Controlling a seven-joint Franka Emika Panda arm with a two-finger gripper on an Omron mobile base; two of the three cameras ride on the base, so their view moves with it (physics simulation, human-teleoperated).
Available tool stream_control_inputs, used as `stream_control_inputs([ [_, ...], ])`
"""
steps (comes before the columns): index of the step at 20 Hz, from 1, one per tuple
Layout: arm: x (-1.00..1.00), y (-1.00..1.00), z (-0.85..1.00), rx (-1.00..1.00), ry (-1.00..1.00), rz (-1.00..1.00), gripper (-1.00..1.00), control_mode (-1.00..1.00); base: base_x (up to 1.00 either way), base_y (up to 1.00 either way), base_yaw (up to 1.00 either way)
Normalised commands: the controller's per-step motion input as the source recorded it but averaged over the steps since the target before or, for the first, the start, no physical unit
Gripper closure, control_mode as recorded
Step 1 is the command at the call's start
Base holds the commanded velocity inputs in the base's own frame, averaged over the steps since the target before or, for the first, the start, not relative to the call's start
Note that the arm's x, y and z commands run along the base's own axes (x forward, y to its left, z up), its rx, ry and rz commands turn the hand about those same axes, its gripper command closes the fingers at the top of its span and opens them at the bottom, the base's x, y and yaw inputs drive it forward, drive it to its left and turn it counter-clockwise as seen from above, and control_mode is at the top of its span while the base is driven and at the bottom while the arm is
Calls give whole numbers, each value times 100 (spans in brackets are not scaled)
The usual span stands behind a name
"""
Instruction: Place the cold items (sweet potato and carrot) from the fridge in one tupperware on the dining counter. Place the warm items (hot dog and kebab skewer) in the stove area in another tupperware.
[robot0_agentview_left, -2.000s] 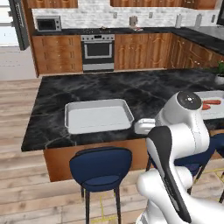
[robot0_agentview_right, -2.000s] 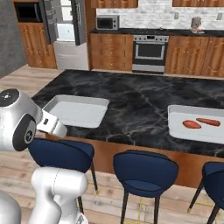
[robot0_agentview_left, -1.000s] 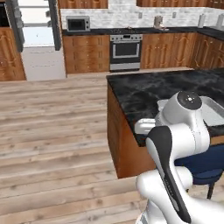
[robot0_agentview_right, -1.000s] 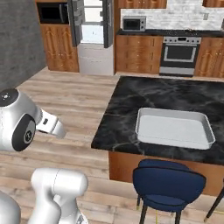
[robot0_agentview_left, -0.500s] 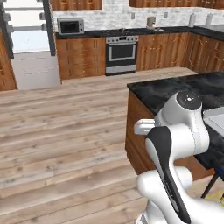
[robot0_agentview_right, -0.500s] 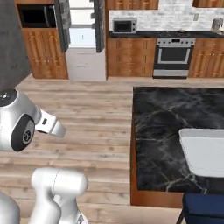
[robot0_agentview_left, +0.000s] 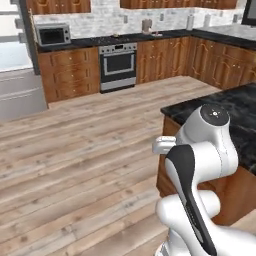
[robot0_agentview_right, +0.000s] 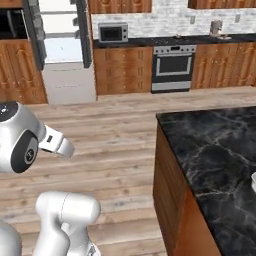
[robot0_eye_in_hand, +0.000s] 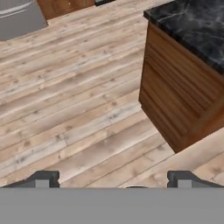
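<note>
Base is driving off the dining counter (robot0_agentview_right: 210, 150) toward the back wall, so your whole view is swinging; tupperware trays are dropping out of frame. Gripper (robot0_eye_in_hand: 113, 181) is riding spread wide, carrying nothing, tucked for travel. Stove (robot0_agentview_left: 117, 65) is coming up ahead; hot dog and kebab too small to spot.

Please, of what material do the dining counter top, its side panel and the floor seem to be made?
Counter top: looks like polished black marble, with pale veins. Side panel: reddish-brown wood, with horizontal grain lines. Floor: light wooden planks with visible seams, possibly laminate.
</note>
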Motion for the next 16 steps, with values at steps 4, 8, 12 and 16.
stream_control_inputs([
  [4, 0, 0, 0, 0, 0, 0, -100, 100, 92, 80, -47],
  [8, 0, 0, 0, 0, 0, 0, -100, 100, 98, 75, -45],
  [12, 0, 0, 0, 0, 0, 0, -100, 100, 100, 74, -40],
  [16, 0, 0, 0, 0, 0, 0, -100, 100, 100, 65, -30],
])
